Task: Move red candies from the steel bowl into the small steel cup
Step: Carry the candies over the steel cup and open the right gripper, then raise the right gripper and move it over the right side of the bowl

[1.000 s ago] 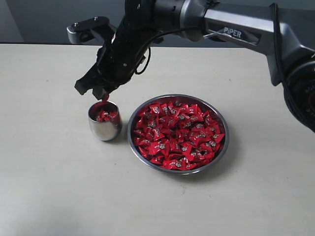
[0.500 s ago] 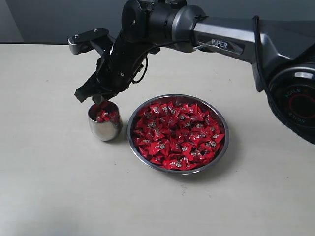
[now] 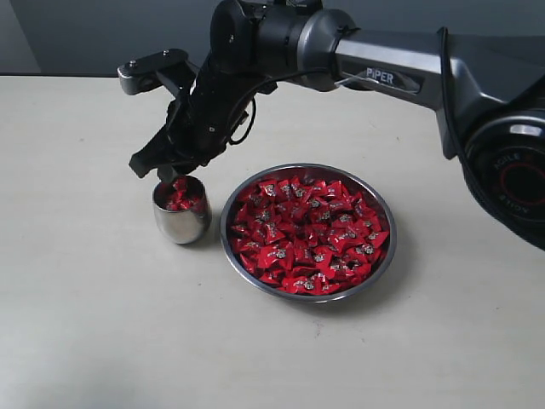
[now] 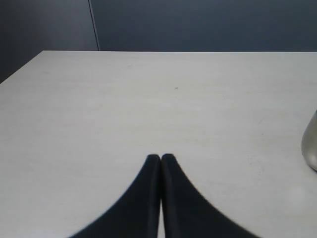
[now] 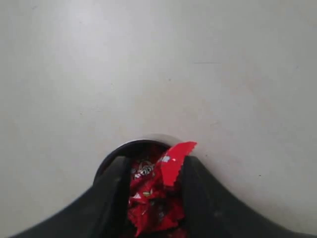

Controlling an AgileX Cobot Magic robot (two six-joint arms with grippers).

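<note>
Now the jaws of the right gripper (image 5: 154,171) stand wide just above the cup (image 5: 143,143). The candy (image 5: 174,159) pinched a second ago tips onto the pile inside, so this transfer looks done, though the bowl (image 3: 385,256) beside it remains full. Around them lies a pale table (image 3: 85,324), with a dark wall (image 3: 85,34) behind.

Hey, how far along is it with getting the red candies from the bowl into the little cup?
Done: the small steel cup already holds several red candies. In hand: the right pincer hangs over the cup, jaws apart, one candy between them. Left: the steel bowl is full of candies, so most of the job remains.
</note>
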